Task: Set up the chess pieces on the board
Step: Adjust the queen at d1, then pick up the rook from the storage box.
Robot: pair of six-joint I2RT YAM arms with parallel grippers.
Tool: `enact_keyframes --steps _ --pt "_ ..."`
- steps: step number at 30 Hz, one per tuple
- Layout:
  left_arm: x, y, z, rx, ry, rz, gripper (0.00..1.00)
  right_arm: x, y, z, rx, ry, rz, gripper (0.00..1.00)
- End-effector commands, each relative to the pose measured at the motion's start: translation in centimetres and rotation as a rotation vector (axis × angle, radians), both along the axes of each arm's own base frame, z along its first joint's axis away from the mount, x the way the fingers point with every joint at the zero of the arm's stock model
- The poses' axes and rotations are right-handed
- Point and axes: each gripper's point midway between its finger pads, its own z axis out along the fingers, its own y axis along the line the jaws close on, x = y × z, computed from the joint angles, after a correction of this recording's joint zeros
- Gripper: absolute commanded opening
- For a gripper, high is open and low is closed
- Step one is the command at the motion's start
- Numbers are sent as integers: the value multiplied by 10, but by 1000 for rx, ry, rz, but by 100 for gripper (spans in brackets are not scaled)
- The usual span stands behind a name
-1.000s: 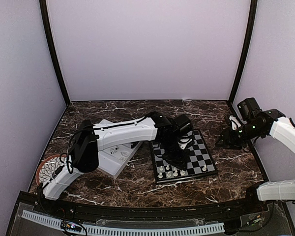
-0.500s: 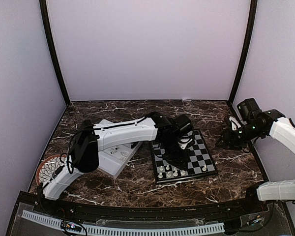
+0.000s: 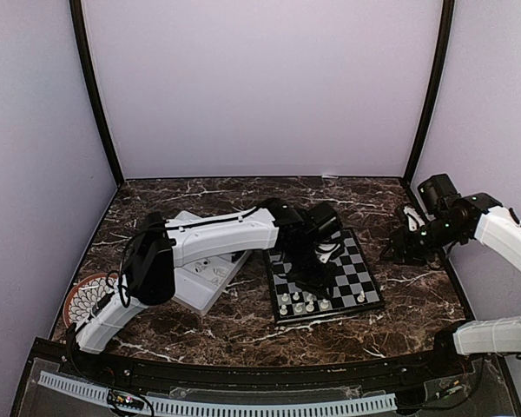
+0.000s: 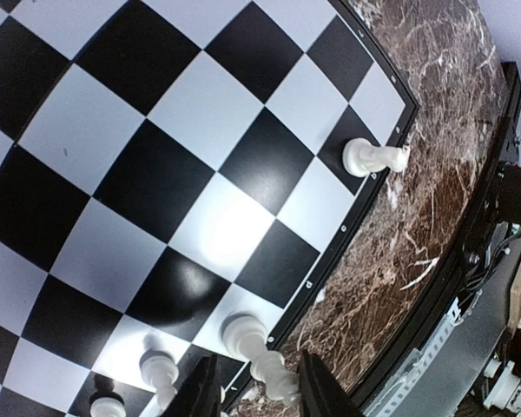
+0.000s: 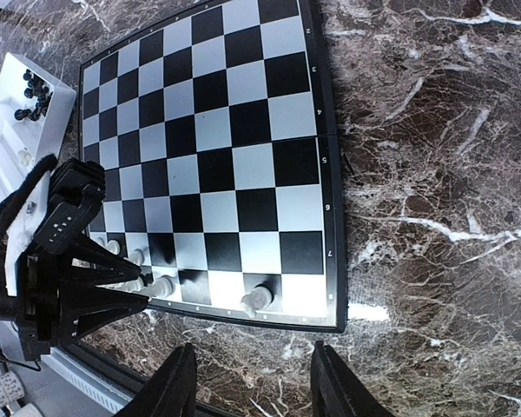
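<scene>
At the near edge of the chessboard [image 5: 243,165], a short row of white chess pieces [image 4: 156,369] stands upright. One further white piece [image 5: 256,300] stands apart toward the right end of that row.

The left gripper [image 4: 260,365] hangs low over this row. Its fingers [image 4: 204,391] are parted, with one white piece between them and no visible clamping contact.

To the left of the board lies the white divided tray [image 3: 200,282], which contains black pieces [image 5: 33,91]. The round patterned plate [image 3: 85,300] sits to the left of the tray, at the table's left edge.

The right gripper [image 5: 252,347] hovers above the dark marble table [image 5: 434,174], to the right of the board and toward the far side. Its claw is wide and empty.
</scene>
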Motion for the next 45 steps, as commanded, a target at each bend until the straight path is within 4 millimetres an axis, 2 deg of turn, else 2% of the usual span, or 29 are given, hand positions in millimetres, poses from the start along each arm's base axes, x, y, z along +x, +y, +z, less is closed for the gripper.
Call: enact_keyframes --steps 1,2,3,4,5,6,8,9,10,11,12,13,14,15,16,17,18,19,21,25,29,36,40,43,45 --pt "16 8 72 -82 -119 -5 34 7 2 9 -2 -36 17 47" --pt "19 12 94 -102 -163 1 34 8 2 10 -2 -41 16 46" --pt "25 19 101 -81 -212 8 34 9 2 11 -1 -44 17 47" --pt "27 28 122 -92 -257 19 34 10 2 11 1 -48 17 46" --pt "31 38 131 -72 -293 33 34 12 3 13 5 -56 18 46" --pt "44 55 145 -46 -358 79 35 14 3 14 6 -63 17 46" --pt "63 93 158 20 -420 163 36 17 4 14 5 -70 17 46" --pt "70 116 144 105 -422 209 36 19 4 15 3 -78 16 46" --pt "83 140 156 116 -436 272 36 21 4 17 4 -86 15 46" --pt "86 165 135 204 -424 312 35 23 5 18 7 -91 13 46" --pt "97 189 146 203 -439 377 35 25 6 19 14 -99 13 46" --pt "98 212 127 272 -417 416 35 27 8 20 20 -102 10 45" --pt "106 235 137 256 -425 483 35 29 10 22 29 -107 10 45" --pt "103 255 118 307 -389 520 34 31 11 23 35 -109 9 45" --pt "112 273 127 279 -393 585 34 32 13 23 36 -108 9 44" --pt "107 287 111 303 -347 616 34 34 14 24 37 -110 8 44" --pt "115 300 116 278 -343 669 34 35 15 24 36 -111 10 44" --pt "110 307 106 284 -313 677 35 36 16 24 34 -110 12 44" --pt "117 319 92 300 -282 694 35 38 19 23 34 -106 14 44" --pt "121 323 60 361 -219 622 34 38 24 20 39 -92 21 44" --pt "127 330 37 399 -173 601 33 36 25 18 29 -84 27 43" --pt "137 325 14 406 -127 526 35 35 26 14 28 -74 27 43" --pt "136 320 5 382 -185 322 36 34 26 13 27 -72 28 43" --pt "140 315 5 332 -298 124 36 31 25 11 27 -64 30 43" --pt "139 314 3 299 -323 56 36 29 25 9 26 -55 33 43"
